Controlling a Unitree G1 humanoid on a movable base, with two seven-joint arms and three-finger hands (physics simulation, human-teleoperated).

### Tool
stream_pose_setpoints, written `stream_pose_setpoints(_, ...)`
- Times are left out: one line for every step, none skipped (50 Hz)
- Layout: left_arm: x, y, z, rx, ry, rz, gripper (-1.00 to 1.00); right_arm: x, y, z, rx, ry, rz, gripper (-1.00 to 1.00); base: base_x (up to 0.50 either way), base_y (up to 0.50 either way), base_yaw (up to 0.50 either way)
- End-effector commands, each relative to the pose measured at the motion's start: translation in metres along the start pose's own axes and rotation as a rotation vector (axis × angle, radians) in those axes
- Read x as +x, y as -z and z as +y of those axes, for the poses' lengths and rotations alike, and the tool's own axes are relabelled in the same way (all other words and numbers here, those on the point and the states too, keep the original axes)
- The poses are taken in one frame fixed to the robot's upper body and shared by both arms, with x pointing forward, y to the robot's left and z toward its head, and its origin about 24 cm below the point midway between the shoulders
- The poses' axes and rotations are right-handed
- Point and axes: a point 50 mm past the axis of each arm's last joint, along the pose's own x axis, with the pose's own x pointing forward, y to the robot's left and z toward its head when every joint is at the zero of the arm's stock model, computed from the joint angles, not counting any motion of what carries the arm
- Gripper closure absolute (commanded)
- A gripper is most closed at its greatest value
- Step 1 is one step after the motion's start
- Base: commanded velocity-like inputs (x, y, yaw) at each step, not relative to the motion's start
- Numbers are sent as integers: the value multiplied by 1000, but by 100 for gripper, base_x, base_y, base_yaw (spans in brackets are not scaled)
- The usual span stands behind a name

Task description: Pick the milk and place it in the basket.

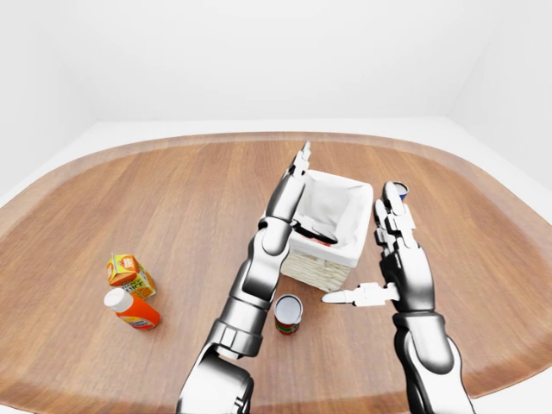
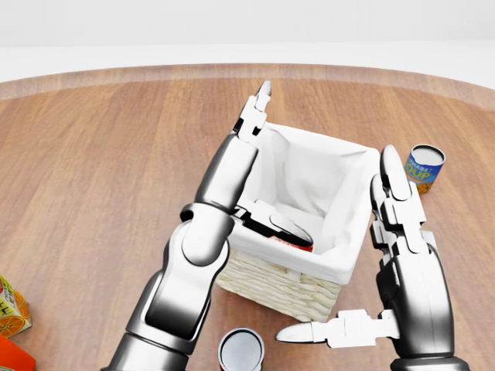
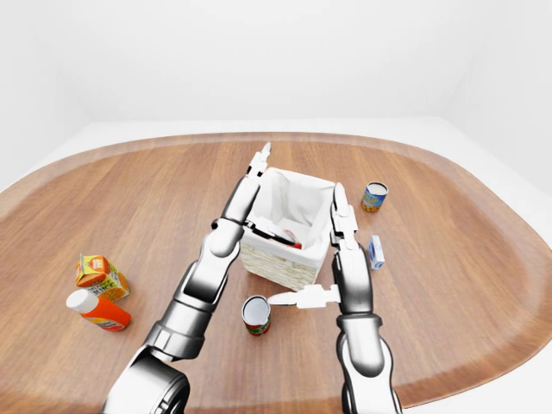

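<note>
White walls ring the wooden bench [image 1: 172, 198]. On it sits the basket [image 2: 294, 287], white-lined, and the milk [image 2: 292, 242] lies inside near its lower-left wall, only a red sliver showing past the thumb. Left robot hand [image 2: 251, 154] is spread wide over the rim, gripping nothing. Right robot hand [image 2: 398, 255] stands open just beside the basket, empty. Around: soup can [image 2: 424, 167], open can [image 2: 240, 349], juice carton [image 1: 129, 273], orange bottle [image 1: 131, 310], small blue carton [image 3: 376, 252].
</note>
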Motion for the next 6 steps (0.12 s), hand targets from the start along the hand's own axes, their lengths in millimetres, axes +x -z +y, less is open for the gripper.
stream_pose_setpoints(-17, 24, 16, -84, -36, 54, -100, 0, 2, 1, -4, -2, 9, -100, 0, 0, 0)
stream_pose_setpoints(-17, 28, 18, -95, -44, 68, -100, 0, 3, 2, -5, -3, 12, -100, 0, 0, 0)
stream_pose_setpoints(-16, 34, 23, -138, -55, 89, -100, 1, 4, 2, -6, -5, 15, -100, 0, 0, 0)
stream_pose_setpoints(-16, 36, 25, -156, -53, 95, -100, 0, 4, 3, -7, -6, 15, -100, 0, 0, 0)
stream_pose_setpoints(-15, 38, 26, -172, -53, 102, -100, 0, 4, 3, -7, -7, 15, -100, 0, 0, 0)
stream_pose_setpoints(-15, 41, 30, -193, -66, 112, -100, 0, 4, 3, -7, -8, 16, -100, 0, 0, 0)
